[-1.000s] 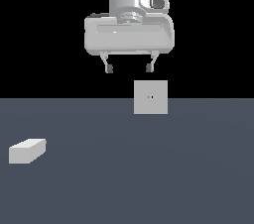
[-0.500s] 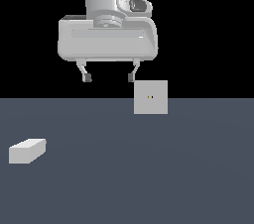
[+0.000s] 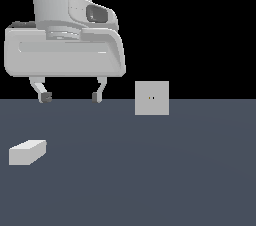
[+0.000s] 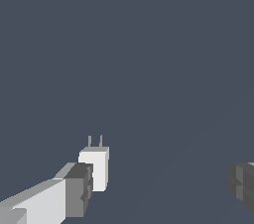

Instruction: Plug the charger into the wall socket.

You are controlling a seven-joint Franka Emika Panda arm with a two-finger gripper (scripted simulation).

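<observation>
The arm hangs upright, its gripper (image 3: 71,97) spread wide and empty above the dark grey floor (image 3: 150,180). The charger (image 3: 27,152) lies below – toward the exterior view's left – well apart from the upright wall socket (image 3: 152,98), black background behind.

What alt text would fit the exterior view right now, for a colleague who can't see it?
The open gripper hangs above the dark floor, holding nothing. The off-white charger lies low at the view's left; the grey wall socket stands upright to the gripper's right.
</observation>
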